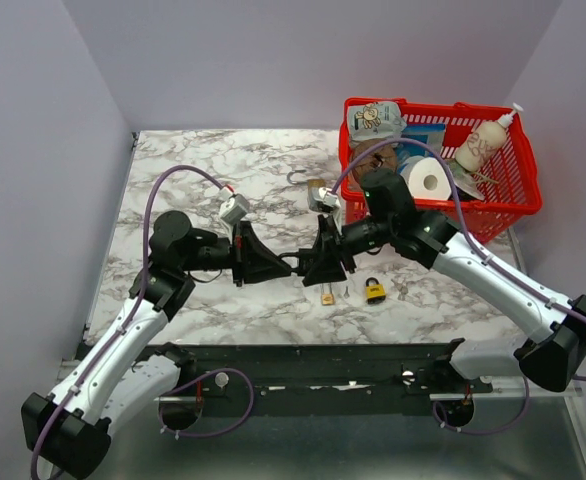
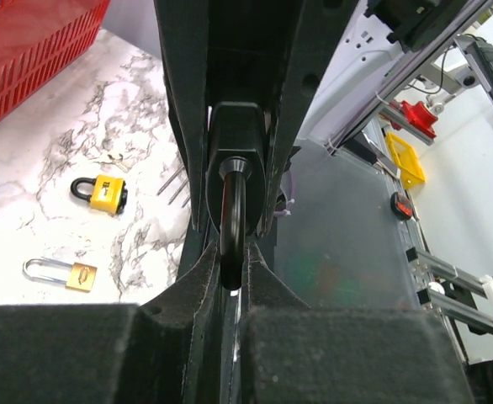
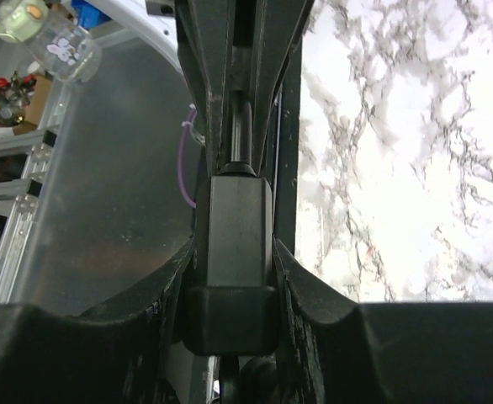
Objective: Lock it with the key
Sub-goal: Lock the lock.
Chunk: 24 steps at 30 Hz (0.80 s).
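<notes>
The left hand [image 1: 291, 262] and the right hand [image 1: 311, 264] meet fingertip to fingertip above the white, grey-veined marble-patterned table [image 1: 223, 170]. Between them they share a black padlock [image 2: 234, 139] with a blocky matte body and a rounded black shackle. The left wrist view shows the left hand [image 2: 232, 273] clenched on the shackle, its grainy, foam-like black pads [image 2: 192, 295] pinching the bar. The body sits just beyond, between the smooth, hard fingers of the other hand. The right wrist view shows the opposite end: the right hand [image 3: 230, 282] grasps the squared body of the lock by its flat sides, and the shackle runs away from it into the left hand's fingers. From above, the lock is almost hidden between the two hands. The left wrist view gives a clear look at what lies on the table beside the hands. There is a yellow padlock [image 2: 103, 194] with a black shackle and, nearer the left hand, a brass padlock [image 2: 66, 273] with a shiny steel shackle and a mark on its face too small to read. Thin metal pieces [image 2: 176, 181] lie just beyond the yellow one; whether they are keys I cannot tell. Beyond the right hand stands a red plastic basket [image 1: 513, 205] of open lattice, holding a roll of white paper [image 1: 433, 181] and a cream pump bottle [image 1: 483, 145] whose printing is unreadable.
</notes>
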Each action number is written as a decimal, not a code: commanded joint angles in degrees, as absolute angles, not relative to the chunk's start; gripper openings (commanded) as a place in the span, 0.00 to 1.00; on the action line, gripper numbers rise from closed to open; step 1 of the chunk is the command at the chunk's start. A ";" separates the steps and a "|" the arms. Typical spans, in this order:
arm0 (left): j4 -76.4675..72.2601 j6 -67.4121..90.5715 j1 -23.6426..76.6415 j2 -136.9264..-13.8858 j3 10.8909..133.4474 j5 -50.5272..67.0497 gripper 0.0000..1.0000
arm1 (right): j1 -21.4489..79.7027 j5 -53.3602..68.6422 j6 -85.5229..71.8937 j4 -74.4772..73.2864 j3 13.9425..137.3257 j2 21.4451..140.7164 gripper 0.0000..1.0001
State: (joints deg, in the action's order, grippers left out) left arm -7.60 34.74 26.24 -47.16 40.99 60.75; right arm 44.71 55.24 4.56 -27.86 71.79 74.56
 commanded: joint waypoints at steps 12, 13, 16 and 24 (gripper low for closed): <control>-23.11 45.51 25.66 -49.31 41.58 53.70 0.13 | 46.23 54.23 0.97 -18.55 71.10 74.53 0.01; -24.16 46.05 25.66 -49.31 41.31 53.01 0.16 | 46.32 54.23 0.62 -18.11 71.10 74.44 0.01; -26.71 47.81 25.58 -49.66 40.52 52.47 0.18 | 46.14 54.93 0.09 -16.70 70.66 74.27 0.01; -29.44 50.62 25.66 -50.45 39.64 53.17 0.00 | 46.06 54.23 -2.54 -14.68 70.14 73.92 0.01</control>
State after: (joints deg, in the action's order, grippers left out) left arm -23.86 46.52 25.19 -49.84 40.47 56.03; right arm 44.99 52.97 -1.58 -21.58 69.67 74.54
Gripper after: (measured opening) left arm 0.118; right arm 0.426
